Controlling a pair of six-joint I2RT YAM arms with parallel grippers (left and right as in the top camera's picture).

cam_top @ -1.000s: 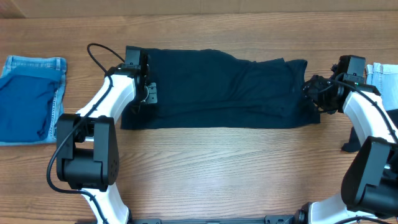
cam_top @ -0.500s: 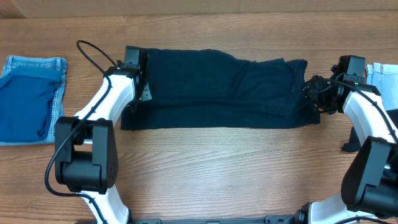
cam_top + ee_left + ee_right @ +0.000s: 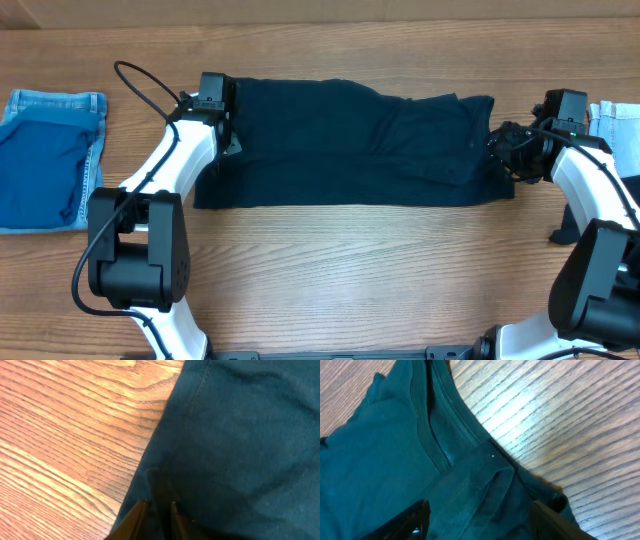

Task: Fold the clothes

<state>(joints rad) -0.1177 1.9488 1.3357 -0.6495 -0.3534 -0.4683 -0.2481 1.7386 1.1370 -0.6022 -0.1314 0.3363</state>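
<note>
A dark teal shirt [image 3: 350,140] lies flat across the far middle of the table as a long band. My left gripper [image 3: 226,142] is at the shirt's left edge. In the left wrist view its fingers [image 3: 157,510] are nearly together with a fold of the shirt [image 3: 240,435] pinched between them. My right gripper [image 3: 503,150] is at the shirt's right end. In the right wrist view its fingers [image 3: 480,517] are wide apart over the collar [image 3: 427,430], low over the cloth and holding nothing.
Folded blue jeans [image 3: 50,160] lie at the table's left edge. A light denim piece [image 3: 612,122] lies at the far right, behind my right arm. Bare wooden table [image 3: 350,270] runs along the near side.
My left gripper has shifted a little left and toward the far side along the shirt's left edge, and its cable has swung left. The right arm has not moved, but the shirt's near layer has shifted toward the far side at the left.
</note>
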